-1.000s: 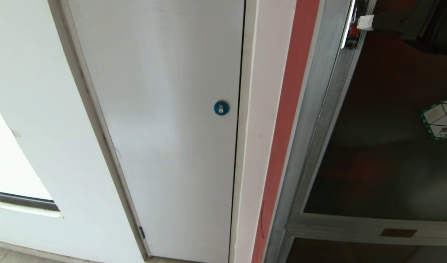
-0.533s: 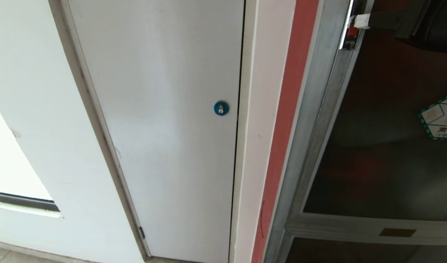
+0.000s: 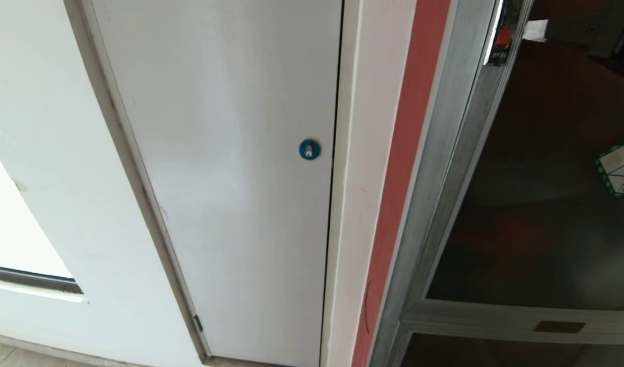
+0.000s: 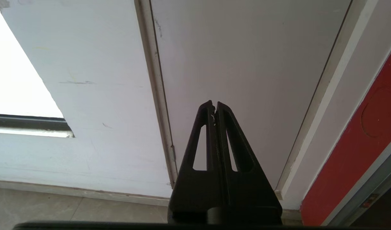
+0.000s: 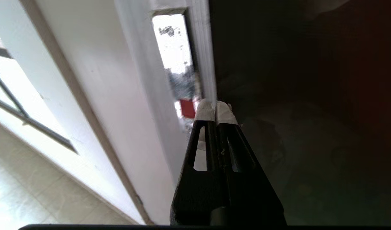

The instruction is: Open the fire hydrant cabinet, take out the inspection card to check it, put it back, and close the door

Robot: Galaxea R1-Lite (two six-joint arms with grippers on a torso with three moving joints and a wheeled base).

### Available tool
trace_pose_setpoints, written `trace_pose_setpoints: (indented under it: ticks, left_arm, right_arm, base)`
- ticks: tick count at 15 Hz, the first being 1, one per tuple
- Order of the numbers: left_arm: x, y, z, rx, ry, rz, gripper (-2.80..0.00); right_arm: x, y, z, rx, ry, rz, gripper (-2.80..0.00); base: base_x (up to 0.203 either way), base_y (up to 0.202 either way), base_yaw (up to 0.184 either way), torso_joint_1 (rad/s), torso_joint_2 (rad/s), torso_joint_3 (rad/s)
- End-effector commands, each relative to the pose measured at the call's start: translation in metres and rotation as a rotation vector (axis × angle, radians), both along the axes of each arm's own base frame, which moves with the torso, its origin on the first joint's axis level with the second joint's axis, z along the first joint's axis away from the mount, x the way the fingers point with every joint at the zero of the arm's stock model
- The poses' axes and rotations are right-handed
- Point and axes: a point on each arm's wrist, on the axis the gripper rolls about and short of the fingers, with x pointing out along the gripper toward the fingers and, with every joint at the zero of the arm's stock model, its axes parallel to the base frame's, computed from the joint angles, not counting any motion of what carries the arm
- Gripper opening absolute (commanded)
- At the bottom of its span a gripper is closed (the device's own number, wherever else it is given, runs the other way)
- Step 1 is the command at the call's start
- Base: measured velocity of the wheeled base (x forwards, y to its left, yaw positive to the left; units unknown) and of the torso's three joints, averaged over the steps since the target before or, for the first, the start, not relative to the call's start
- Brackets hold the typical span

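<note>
Right claw [image 5: 216,110] is seen pressed fully closed with nothing between its white-taped fingertips [image 5: 204,111], and those tips are moving right at the silver frame edge of the door [image 3: 536,204], just beside the small red latch [image 5: 187,108]. Whether the tips are actually touching the frame can't be told from the wrist view, since that part is blurry. In the head view the taped tip and part of the black body of the right claw [image 3: 535,29] are caught at the top right corner, close to the red latch [image 3: 503,37] on the frame.

The fire hydrant cabinet [image 3: 444,168] is found on the right side of the head view, its aluminium frame sitting next to a red strip of wall [image 3: 398,178]. The dark tinted glass of the door is filled with reddish murk, and a green-bordered white sticker [image 3: 617,165] is stuck on it near the right edge. A shorter glass panel with a small brass-coloured plate [image 3: 559,326] on the rail is seen below. The inspection card can't be spotted anywhere.

Left claw [image 4: 214,107] is also closed and empty, held low in front of the plain white door [image 3: 230,168] with the round blue lock [image 3: 309,149], well apart from the cabinet. Tiled floor [image 4: 71,207] is seen under it
</note>
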Motion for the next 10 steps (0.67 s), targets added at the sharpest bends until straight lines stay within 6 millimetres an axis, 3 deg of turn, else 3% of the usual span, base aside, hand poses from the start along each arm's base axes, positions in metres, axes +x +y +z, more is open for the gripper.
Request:
trace_pose_setpoints:
  ticks: [1,6,10]
  left_arm:
    - [0.001,0.000,-0.004,0.000,0.014,-0.001,-2.80]
    - [0.001,0.000,-0.004,0.000,0.014,-0.001,-2.80]
    - [0.001,0.000,-0.003,0.000,0.013,-0.001,-2.80]
  right_arm:
    - [-0.043,-0.006,0.007,0.015,-0.060,0.036,-2.80]
    - [-0.099,-0.020,-0.001,0.030,-0.118,0.039,-2.80]
    - [-0.121,-0.027,-0.021,0.031,-0.102,-0.010,-2.80]
  base:
    - [0.000,0.000,0.000,0.000,0.00,0.000]
    - [0.000,0.000,0.000,0.000,0.00,0.000]
    - [0.000,0.000,0.000,0.000,0.00,0.000]
